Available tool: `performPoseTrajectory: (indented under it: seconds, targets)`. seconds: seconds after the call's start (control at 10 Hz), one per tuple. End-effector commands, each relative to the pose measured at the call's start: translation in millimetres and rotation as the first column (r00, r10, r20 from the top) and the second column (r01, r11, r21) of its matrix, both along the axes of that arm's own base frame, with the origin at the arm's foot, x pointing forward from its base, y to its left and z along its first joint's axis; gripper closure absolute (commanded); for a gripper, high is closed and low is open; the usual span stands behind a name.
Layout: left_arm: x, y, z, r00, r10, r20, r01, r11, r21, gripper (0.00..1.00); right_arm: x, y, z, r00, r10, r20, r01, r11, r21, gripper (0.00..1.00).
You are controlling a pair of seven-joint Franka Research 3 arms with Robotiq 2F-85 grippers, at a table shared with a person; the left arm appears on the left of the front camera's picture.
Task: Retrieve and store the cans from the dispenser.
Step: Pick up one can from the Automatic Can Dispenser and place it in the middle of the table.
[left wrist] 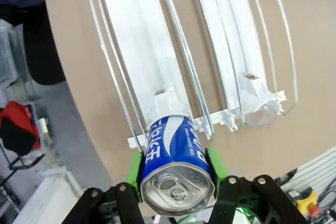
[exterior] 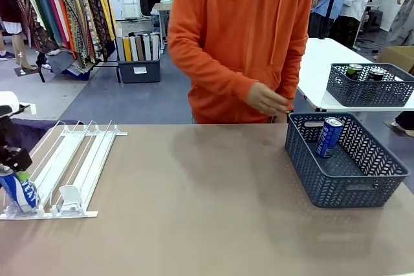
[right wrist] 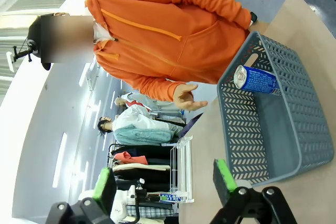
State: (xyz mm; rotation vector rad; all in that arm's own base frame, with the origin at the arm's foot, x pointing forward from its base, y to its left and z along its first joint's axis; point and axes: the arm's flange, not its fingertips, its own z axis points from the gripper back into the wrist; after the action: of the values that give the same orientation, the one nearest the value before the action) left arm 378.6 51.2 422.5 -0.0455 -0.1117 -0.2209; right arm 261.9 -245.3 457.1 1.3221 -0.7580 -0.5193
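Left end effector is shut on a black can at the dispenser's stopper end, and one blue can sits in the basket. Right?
No: the can in the left end effector is blue, not black, as the left wrist view shows. The rest holds: it is gripped at the stopper end of the dispenser, and one other blue can sits in the basket.
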Motion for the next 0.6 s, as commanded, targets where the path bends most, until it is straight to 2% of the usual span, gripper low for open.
performPoseTrajectory:
  seconds: [0.0,0.2,0.4,0.5]
  targets:
    - [-15.5,6.3,55.1,0.995,-0.013,0.101,0.014,1.000,-0.012,1.00,1.7,0.9,1.5,1.000,-0.003,0.023,0.003,1.000,0.004,0.00]
    - [-45.8,12.5,128.6,0.979,-0.069,0.194,0.076,0.997,-0.031,1.00,1.7,0.9,1.5,1.000,-0.003,0.023,0.003,1.000,0.004,0.00]
    - [-78.2,18.6,178.8,0.951,-0.124,0.284,0.151,0.985,-0.077,1.00,1.7,0.9,1.5,1.000,-0.003,0.023,0.003,1.000,0.004,0.00]
    - [-92.4,29.5,194.7,0.936,-0.117,0.333,0.167,0.978,-0.126,1.00,1.7,0.9,1.5,1.000,-0.003,0.023,0.003,1.000,0.004,0.00]
